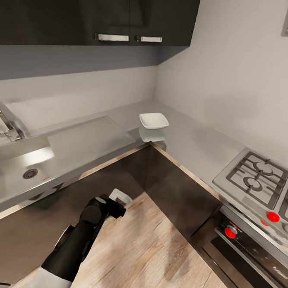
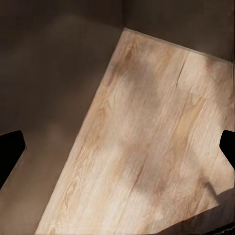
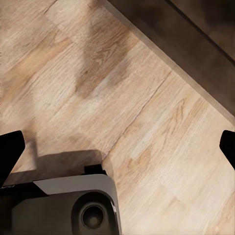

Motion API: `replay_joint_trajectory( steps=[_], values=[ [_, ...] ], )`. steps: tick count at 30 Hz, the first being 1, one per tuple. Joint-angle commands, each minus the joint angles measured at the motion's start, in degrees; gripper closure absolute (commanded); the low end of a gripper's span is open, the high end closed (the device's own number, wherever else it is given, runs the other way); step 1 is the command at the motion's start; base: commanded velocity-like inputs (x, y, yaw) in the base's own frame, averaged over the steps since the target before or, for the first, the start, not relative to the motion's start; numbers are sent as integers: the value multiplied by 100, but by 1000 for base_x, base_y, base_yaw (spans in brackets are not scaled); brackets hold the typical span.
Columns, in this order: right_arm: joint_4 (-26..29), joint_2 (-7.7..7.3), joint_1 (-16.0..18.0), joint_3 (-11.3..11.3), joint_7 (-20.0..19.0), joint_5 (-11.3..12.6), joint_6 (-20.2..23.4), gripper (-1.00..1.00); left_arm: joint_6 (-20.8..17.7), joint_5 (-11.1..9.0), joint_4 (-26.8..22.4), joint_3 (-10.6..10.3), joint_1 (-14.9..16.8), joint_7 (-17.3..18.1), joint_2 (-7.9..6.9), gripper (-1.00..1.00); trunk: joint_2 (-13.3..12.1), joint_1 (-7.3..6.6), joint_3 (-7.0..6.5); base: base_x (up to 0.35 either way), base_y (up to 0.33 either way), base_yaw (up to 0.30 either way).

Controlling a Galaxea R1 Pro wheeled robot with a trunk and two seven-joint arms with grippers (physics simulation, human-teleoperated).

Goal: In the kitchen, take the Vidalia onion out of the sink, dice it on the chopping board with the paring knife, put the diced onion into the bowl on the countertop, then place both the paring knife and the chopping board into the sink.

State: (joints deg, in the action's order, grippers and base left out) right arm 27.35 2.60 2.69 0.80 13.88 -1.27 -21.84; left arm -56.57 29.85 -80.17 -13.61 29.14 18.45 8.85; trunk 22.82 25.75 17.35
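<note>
Nothing looks done yet: the bowl (image 1: 154, 120) sits empty at the table's far corner, right of the sink (image 1: 27, 169). Both grippers hang wide apart, empty, above the wooden floor (image 1: 152, 253).

— What sort of place is this?

— A home kitchen. An L-shaped grey counter (image 1: 191, 143) wraps round an inner corner, with dark cabinets (image 1: 171, 185) beneath it and dark wall cupboards (image 1: 85, 13) with metal bar handles above.

— What else shows it?

— A stainless-steel sink (image 1: 16, 173) with a round drain is set into the counter's left run, a tap (image 1: 4, 124) at its back edge. On the right run sits a gas hob (image 1: 256, 174) with red knobs, an oven front below. A white bowl (image 1: 154, 120) stands near the counter's corner. The floor (image 1: 152, 257) is pale wood plank.
</note>
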Motion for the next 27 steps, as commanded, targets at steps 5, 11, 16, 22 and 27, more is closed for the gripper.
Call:
replay_joint_trajectory(
  steps=[5,11,16,22,27],
  values=[
    [-29,3,3,11,16,-13,-13,-100,-140,59,-616,-81,12,93,2,-100,10,3,10,0,0,0],
    [-122,3,3,16,18,-14,-21,-100,-157,32,-863,-95,66,685,3,-100,10,3,10,0,0,0],
    [-139,2,3,17,15,-15,-22,-100,-157,30,-884,-96,300,808,3,-100,10,3,10,0,0,0],
    [-149,3,3,17,12,-14,-22,-100,-161,5,-886,-89,881,823,3,-100,10,3,10,0,0,0],
    [-151,-3,3,22,14,-13,-22,-100,-162,-11,-874,-89,1512,811,3,-100,10,3,10,0,0,0]
  ],
)
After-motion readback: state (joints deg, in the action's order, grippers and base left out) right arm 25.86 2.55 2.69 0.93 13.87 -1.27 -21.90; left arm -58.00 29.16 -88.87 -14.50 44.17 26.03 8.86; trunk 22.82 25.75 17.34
